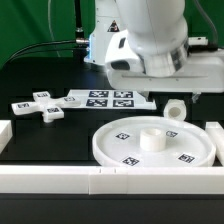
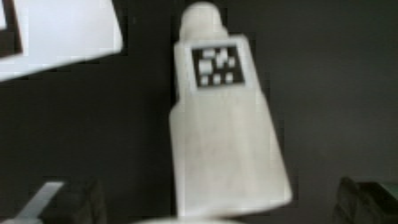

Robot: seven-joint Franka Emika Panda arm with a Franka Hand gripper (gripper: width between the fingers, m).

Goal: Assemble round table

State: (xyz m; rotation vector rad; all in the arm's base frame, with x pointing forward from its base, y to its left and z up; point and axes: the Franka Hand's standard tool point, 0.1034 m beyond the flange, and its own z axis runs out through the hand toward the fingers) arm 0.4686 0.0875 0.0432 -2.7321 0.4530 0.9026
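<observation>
Round table: three loose white tagged parts on the black surface (image 1: 62,135), none joined.
Disc (image 1: 112,142): lies flat at the front with its rim up. Inside the rim are only its raised middle hub and its tags.
Leg (image 1: 177,108): lies on its side just behind the disc's far rim, near the marker board (image 1: 105,98). The wrist view shows it (image 2: 222,130) lengthwise, tag up.
Foot (image 1: 36,106): at the exterior view's left, well apart from the disc, near the marker board's end.
End effector (image 2: 210,198): spread wide over the leg, its fingers (image 2: 45,200) on either side and clear of it.
Edges: white rails (image 1: 60,180) border the front and sides, and the disc is near the front one. There is open surface between foot and disc.
Hidden: the arm (image 1: 150,40) covers the area behind the leg, and the wrist view cuts off all but the fingertips.
</observation>
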